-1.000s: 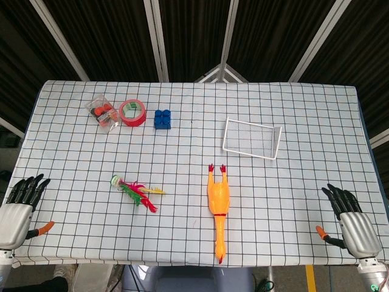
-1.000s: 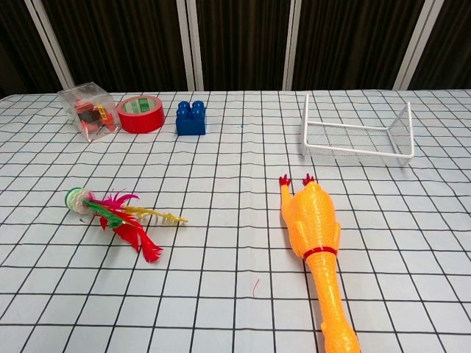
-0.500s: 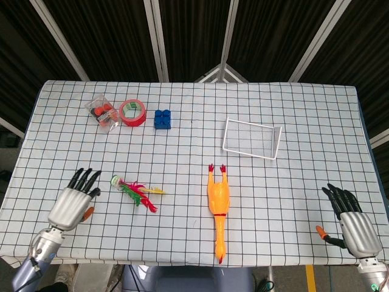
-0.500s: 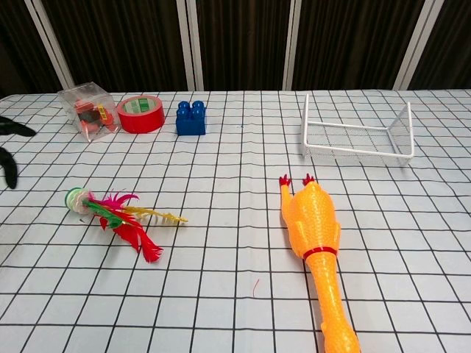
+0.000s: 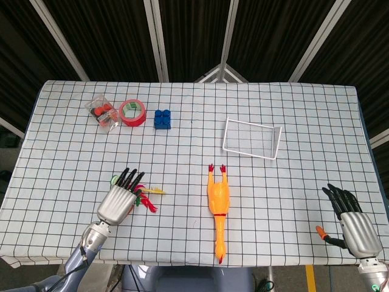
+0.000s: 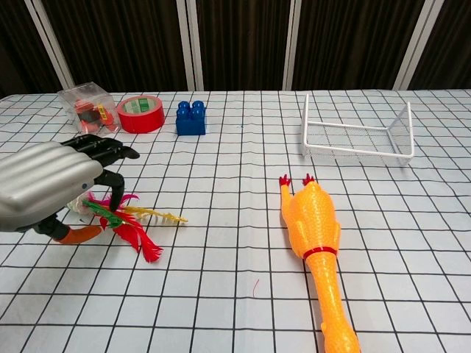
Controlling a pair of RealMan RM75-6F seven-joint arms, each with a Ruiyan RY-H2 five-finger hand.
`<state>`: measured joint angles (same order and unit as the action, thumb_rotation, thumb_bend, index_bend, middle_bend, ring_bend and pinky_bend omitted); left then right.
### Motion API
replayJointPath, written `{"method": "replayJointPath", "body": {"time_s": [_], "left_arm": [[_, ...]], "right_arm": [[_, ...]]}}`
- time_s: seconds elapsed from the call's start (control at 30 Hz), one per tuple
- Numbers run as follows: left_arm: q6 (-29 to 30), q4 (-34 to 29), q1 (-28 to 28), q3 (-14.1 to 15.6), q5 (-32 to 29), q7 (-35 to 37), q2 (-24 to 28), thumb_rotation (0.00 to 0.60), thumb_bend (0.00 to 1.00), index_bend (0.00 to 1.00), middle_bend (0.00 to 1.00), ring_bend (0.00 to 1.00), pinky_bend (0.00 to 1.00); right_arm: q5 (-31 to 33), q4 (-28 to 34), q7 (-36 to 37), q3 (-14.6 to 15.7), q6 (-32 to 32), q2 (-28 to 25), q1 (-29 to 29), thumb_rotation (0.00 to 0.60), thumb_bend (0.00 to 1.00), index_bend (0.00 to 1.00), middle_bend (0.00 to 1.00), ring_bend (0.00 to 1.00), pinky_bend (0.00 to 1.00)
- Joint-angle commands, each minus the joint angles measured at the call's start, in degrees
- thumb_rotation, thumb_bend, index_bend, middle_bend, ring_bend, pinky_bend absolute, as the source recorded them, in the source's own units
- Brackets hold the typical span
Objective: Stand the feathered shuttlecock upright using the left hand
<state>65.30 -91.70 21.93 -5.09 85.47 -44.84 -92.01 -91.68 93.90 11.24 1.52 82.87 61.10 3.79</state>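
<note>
Hovering with fingers spread and holding nothing, the left hand (image 5: 117,201) covers the base end of the feathered shuttlecock (image 6: 136,220), which lies flat left of the rubber chicken (image 5: 219,207), while the right hand (image 5: 355,228) rests open far right of the chicken.

Even, bright light falls from above on the table (image 5: 304,115), leaving only faint, soft shadows under the left hand (image 6: 51,187). The silver back of that hand shows pale sheen in the chest view, where it sits close to the lens and slightly soft. Beyond it, the backdrop stays dark. No strong glare shows.
</note>
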Motion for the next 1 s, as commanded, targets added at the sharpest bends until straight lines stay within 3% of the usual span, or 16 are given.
{"method": "replayJointPath", "body": {"time_s": [0.03,0.63,1.0], "left_arm": [[-0.5,0.36,0.69,-0.19,-1.53,-1.12,-1.08,0.6,0.42,0.49,0.07,0.0,0.0],[1.51,1.17,1.56,0.95,-3.71,-0.54,-1.61,0.6,0.59,0.61,0.08,0.0,0.0],[4.27,-5.64,2.49,-2.0,-4.76,1.67,0.85,0.6,0.59,0.61,0.09,0.0,0.0]], "right_arm": [[-0.08,0.04,0.0,0.04,-0.04,0.03,0.03,0.6,0.34,0.0,0.0,0.0,0.0],[0.01,0.04,0.03,-0.01,0.08,0.1,-0.02,0.6,0.34,0.0,0.0,0.0,0.0],[0.03,0.07,0.12,0.0,0.1,0.03,-0.04,0.6,0.34,0.0,0.0,0.0,0.0]]}}
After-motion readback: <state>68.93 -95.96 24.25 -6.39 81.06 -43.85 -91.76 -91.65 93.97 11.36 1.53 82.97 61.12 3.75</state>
